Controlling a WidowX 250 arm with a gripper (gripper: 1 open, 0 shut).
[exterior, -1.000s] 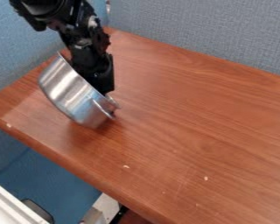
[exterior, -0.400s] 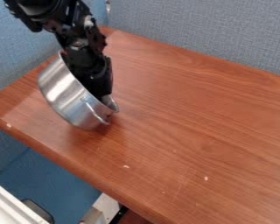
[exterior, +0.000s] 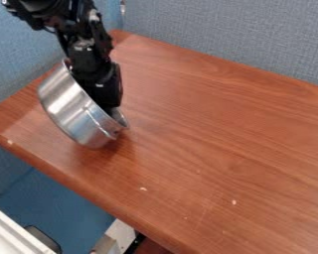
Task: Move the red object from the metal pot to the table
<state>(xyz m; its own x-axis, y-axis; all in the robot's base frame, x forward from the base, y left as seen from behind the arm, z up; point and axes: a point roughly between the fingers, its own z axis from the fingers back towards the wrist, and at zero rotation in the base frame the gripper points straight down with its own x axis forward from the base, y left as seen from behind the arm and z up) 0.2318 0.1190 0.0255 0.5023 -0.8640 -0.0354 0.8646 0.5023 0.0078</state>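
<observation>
Your arm comes in from top left, black links, w/ the hand (exterior: 108, 99) pointing down over the rim of the metal pot (exterior: 72, 107). Pot sits near the left end of the bench (exterior: 215, 129), close to the front-left edge; it looks tilted, its open top leaning away toward the arm, polished side wall facing the camera. One small loop handle shows at the pot's right side, low, just beside the black fingers. The hand's lower part is dark against the pot mouth, so you can't tell from this view if the jaws stand wide or narrow, nor if anything sits between them. Red object: not visible anywhere; pot interior is blocked by the arm & the pot's own wall, so you can't tell if it's inside. No red piece shows on the open wood surface. Bench is brown wood-grain, rounded front edge, a few pale specks toward the lower right. Behind it a blue-grey textured wall; below the front edge, blue floor area & some white/dark gear at bottom left, too small to ID.
</observation>
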